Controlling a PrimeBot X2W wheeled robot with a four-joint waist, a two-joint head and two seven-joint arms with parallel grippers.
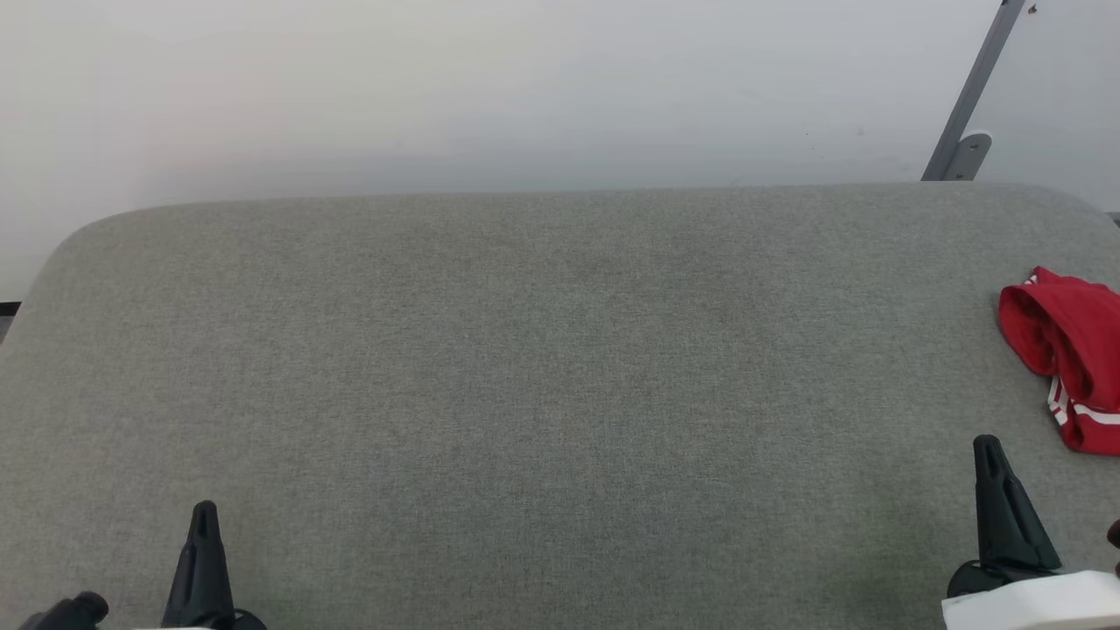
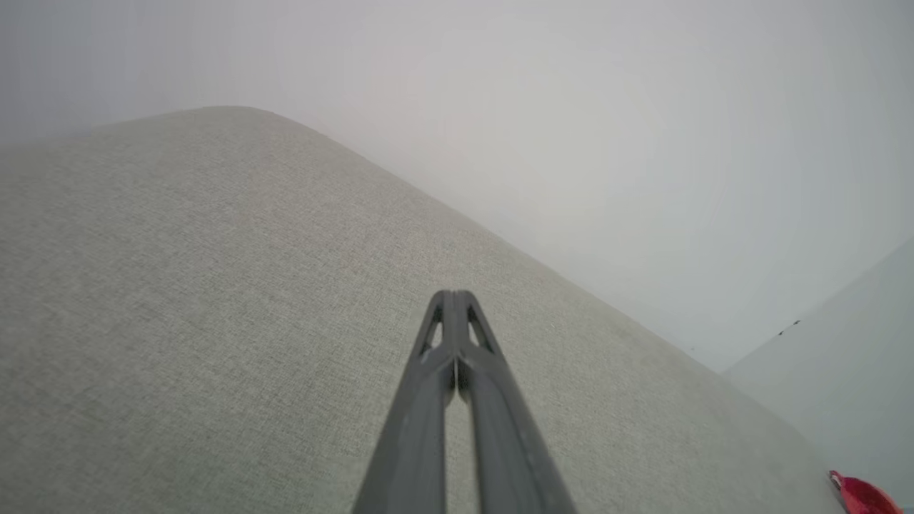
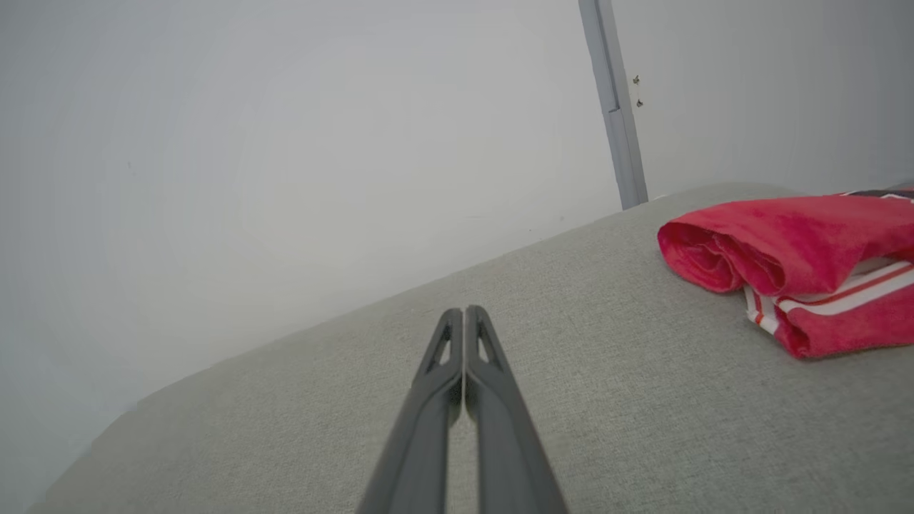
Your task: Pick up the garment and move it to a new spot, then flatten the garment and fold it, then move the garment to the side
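The soft red garment (image 1: 1067,367) with white stripes is seen bunched up at the far right edge of the wide grey cloth surface (image 1: 542,394); it is not held by anything; the left tool (image 1: 204,514) and right tool (image 1: 987,448) are both pressed tight together and empty, kept low and apart, likely so the middle is left free for folding.

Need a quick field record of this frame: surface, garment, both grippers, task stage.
surface: grey fabric-covered table with rounded corners
garment: red jersey shirt with red-white striped trim, bunched in a heap at the table's far right, partly cut off in the head view
left gripper: fingers shut, empty, near edge on the left
right gripper: fingers shut, empty, just short of the garment, not touching
task stage: garment not yet picked up
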